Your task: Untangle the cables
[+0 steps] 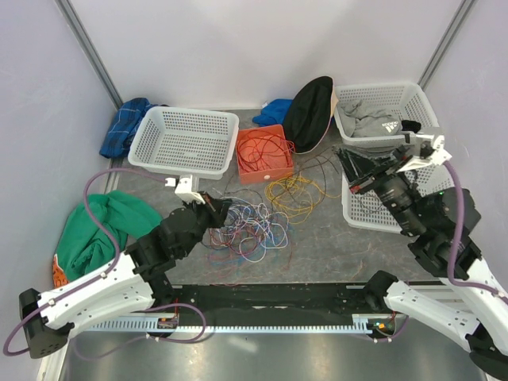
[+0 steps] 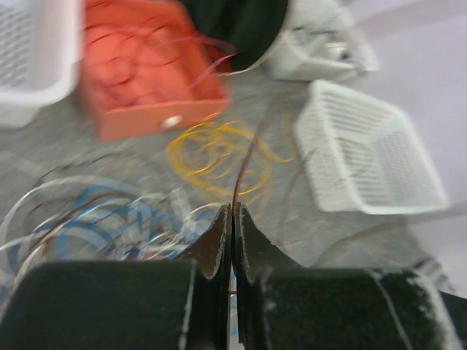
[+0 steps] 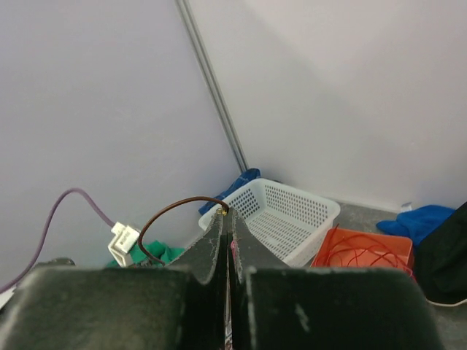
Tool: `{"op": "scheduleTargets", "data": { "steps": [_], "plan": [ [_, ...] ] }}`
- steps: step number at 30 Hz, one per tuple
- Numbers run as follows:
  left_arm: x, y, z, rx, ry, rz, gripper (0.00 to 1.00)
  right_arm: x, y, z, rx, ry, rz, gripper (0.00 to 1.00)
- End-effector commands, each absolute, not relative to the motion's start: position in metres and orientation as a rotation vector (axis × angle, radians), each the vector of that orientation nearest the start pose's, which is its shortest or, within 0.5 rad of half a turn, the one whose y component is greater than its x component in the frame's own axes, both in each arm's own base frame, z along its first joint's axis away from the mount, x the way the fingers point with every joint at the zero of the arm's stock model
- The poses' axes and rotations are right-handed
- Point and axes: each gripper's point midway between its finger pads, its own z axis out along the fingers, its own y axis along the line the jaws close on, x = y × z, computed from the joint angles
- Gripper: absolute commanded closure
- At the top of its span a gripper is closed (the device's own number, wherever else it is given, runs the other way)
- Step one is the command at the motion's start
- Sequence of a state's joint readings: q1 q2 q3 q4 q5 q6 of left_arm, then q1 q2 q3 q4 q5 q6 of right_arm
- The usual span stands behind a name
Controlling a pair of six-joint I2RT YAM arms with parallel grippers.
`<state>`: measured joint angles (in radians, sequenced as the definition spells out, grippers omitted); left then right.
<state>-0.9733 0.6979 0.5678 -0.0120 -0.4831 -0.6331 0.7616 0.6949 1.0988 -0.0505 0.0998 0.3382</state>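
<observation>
The cables (image 1: 254, 226) lie in a multicoloured tangle on the grey table, with yellow loops (image 1: 292, 194) beside it. My left gripper (image 1: 225, 208) is raised above the tangle's left edge. In the left wrist view the left gripper (image 2: 233, 210) is shut on a thin brown cable (image 2: 244, 164) that rises from its tips over the yellow loops (image 2: 219, 157). My right gripper (image 1: 343, 157) hangs raised at the right. In its own wrist view the right gripper (image 3: 228, 213) is shut on the end of a brown cable (image 3: 175, 204) that arcs left and down.
An orange tray (image 1: 266, 178) holds red cables (image 1: 262, 151). An empty white basket (image 1: 178, 164) stands left of it, a second one (image 1: 373, 214) under the right arm, and a third (image 1: 421, 99) with grey clothing behind. A black cap (image 1: 309, 111), blue cloth (image 1: 127, 123) and green cloth (image 1: 103, 226) lie around.
</observation>
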Motion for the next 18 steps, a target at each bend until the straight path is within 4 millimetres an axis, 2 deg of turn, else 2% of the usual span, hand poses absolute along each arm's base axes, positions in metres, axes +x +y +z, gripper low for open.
{"op": "scheduleTargets", "data": {
  "steps": [1, 2, 4, 6, 12, 15, 17, 18],
  "plan": [
    [0.213, -0.155, 0.174, -0.297, 1.961, -0.483, 0.98, 0.19, 0.154, 0.518, -0.124, 1.178, 0.821, 1.0],
    [0.209, -0.149, 0.17, -0.337, 1.964, -0.488, 0.98, 0.189, 0.151, 0.519, -0.117, 1.179, 0.81, 1.0],
    [0.203, -0.132, 0.148, -0.368, 2.009, -0.41, 0.98, 0.187, 0.138, 0.528, -0.078, 1.158, 0.782, 1.0],
    [0.198, -0.125, 0.137, -0.407, 2.031, -0.397, 0.98, 0.186, 0.125, 0.536, -0.047, 1.142, 0.74, 1.0],
    [0.178, -0.115, 0.103, -0.452, 2.152, -0.367, 0.98, 0.169, 0.095, 0.564, 0.0, 1.067, 0.703, 1.0],
    [0.17, -0.118, 0.094, -0.466, 2.194, -0.402, 0.98, 0.164, 0.091, 0.572, -0.002, 1.053, 0.705, 1.0],
    [0.167, -0.123, 0.095, -0.458, 2.202, -0.452, 0.98, 0.166, 0.096, 0.57, -0.017, 1.066, 0.711, 1.0],
    [0.169, -0.129, 0.103, -0.442, 2.182, -0.495, 0.98, 0.167, 0.099, 0.567, -0.019, 1.074, 0.72, 1.0]
  ]
}}
